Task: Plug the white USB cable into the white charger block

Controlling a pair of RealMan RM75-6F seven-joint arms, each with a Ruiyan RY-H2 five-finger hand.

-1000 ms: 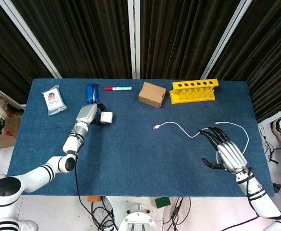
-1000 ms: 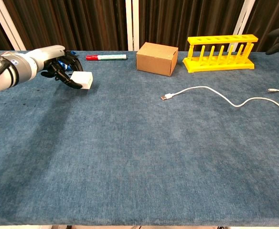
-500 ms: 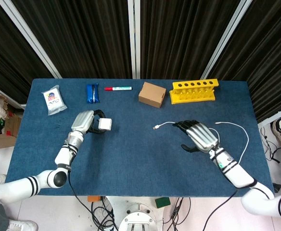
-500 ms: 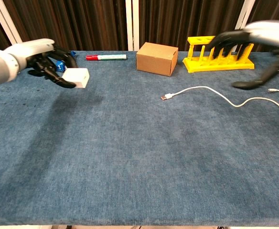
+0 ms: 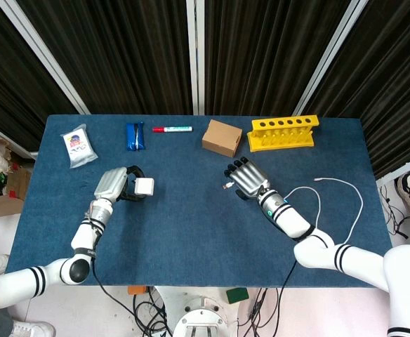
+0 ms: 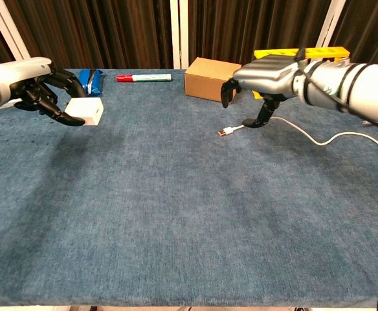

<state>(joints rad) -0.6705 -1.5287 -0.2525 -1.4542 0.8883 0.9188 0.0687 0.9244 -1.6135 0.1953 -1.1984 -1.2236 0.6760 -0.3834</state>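
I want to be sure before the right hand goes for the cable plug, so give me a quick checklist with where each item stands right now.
1. Left hand holds the white charger block off the table: ok.
2. USB plug lies free on the blue table, nothing on top of it: ok.
3. Right hand is above the plug end of the white USB cable, fingers apart, holding nothing: ok.
4. Plug already gripped: not ok, it is on the cloth.
5. Cardboard box stands clear of the plug: ok.
6. Charger port faces the plug: cannot tell.
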